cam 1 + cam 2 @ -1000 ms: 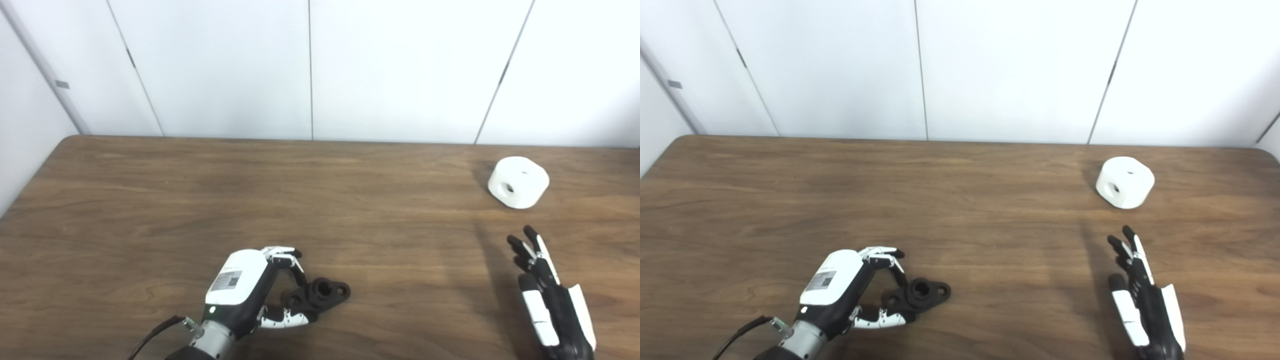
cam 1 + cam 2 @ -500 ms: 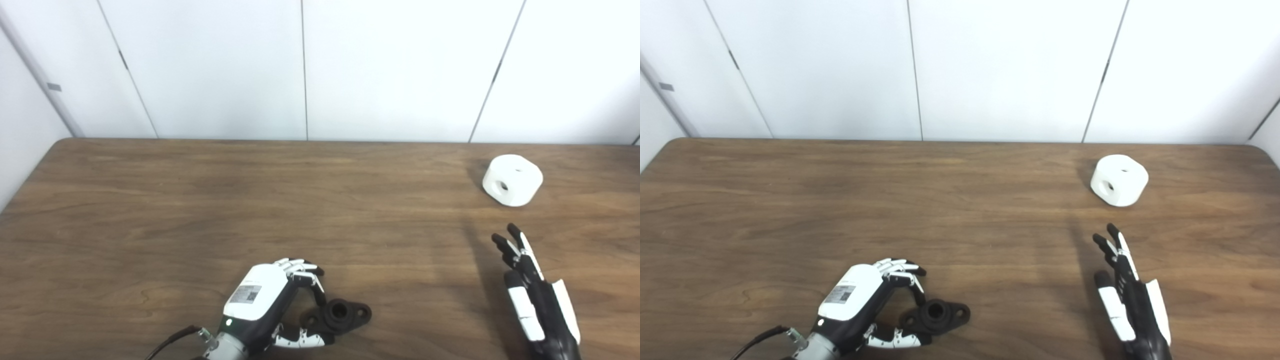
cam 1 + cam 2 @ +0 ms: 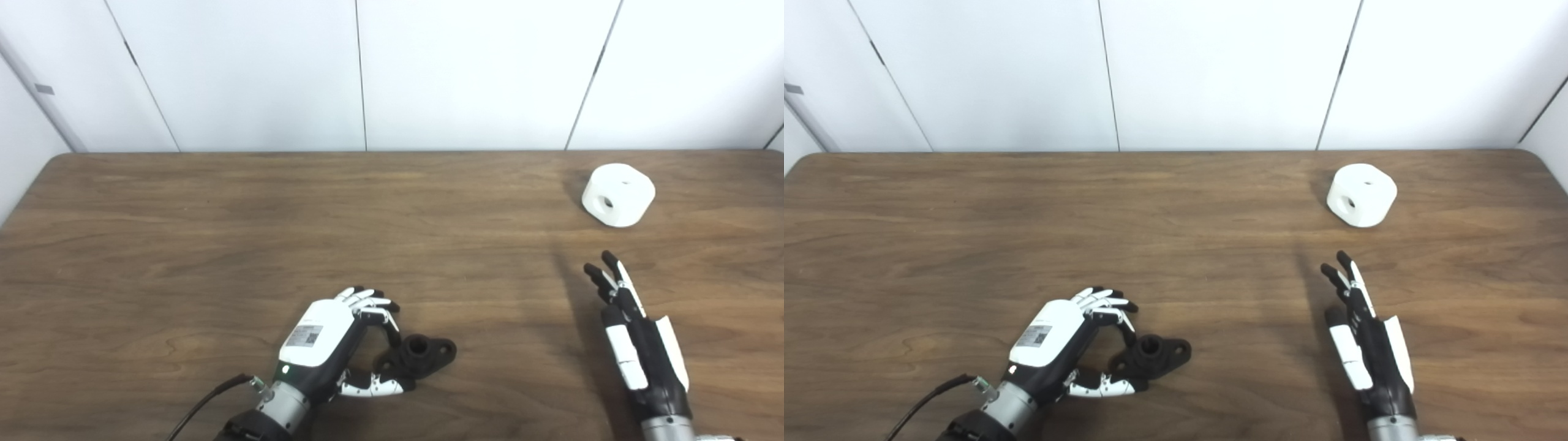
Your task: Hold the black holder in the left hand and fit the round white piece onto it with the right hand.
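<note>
- A wooden table (image 3: 184,233) is seen filling most of both views, with white wall panels (image 3: 478,73) behind its far edge.
- The left hand (image 3: 324,340) is found near the front edge, left of centre, with its fingers (image 3: 367,303) curled over and its thumb (image 3: 373,388) reaching underneath, so that the near end of the black holder is gripped.
- The right hand (image 3: 1366,343) is held edge-on at the front right, its fingers straight, close together and pointed away from the robot; nothing is held in it.
- The round white piece (image 3: 1361,195) is set on the table at the far right, well apart from both hands, with a hole shown in its side.
- The black holder (image 3: 422,354) is held in the left hand, its round socket facing up.
</note>
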You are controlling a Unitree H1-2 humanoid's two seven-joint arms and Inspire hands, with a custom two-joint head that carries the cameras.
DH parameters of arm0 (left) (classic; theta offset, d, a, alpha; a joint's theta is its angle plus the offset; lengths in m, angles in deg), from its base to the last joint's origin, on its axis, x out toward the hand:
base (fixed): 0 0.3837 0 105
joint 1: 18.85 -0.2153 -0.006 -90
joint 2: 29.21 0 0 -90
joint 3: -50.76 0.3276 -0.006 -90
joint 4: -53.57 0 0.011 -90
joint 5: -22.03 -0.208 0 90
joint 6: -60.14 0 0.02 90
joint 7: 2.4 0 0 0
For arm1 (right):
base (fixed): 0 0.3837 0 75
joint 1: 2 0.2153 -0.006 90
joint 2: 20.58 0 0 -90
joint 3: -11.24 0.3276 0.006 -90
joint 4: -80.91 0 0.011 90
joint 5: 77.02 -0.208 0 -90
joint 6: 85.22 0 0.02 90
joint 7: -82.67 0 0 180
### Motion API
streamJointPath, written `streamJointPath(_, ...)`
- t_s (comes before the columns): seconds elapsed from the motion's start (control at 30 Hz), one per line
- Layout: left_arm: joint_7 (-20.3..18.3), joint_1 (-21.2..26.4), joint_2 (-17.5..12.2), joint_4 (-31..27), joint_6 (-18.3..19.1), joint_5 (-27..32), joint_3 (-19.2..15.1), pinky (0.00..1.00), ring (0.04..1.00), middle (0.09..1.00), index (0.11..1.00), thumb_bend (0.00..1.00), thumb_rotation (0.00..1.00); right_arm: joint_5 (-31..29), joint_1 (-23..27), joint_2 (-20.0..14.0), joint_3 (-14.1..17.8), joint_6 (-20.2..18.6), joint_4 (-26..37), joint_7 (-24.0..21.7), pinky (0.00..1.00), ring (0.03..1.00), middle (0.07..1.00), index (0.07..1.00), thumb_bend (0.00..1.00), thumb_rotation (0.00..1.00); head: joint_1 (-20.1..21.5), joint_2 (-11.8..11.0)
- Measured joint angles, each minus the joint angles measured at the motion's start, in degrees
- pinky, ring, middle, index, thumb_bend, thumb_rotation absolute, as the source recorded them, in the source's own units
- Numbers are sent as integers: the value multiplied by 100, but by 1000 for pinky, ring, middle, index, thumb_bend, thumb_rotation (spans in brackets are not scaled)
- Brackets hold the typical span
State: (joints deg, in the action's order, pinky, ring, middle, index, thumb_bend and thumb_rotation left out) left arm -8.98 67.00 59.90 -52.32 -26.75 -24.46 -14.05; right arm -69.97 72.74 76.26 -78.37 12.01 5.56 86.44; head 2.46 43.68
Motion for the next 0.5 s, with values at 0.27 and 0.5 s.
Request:
streamJointPath(0.27,123,30,27,133,-96,61,-35,933,910,824,489,517,47,178,-1,-7,68,-306,331,74,957,948,922,966,565,848,246,18)
streamJointPath(0.5,20,76,6,149,-97,154,-63,926,917,826,489,518,48,912,156,-61,205,-952,966,61,952,935,913,919,577,822,554,18)
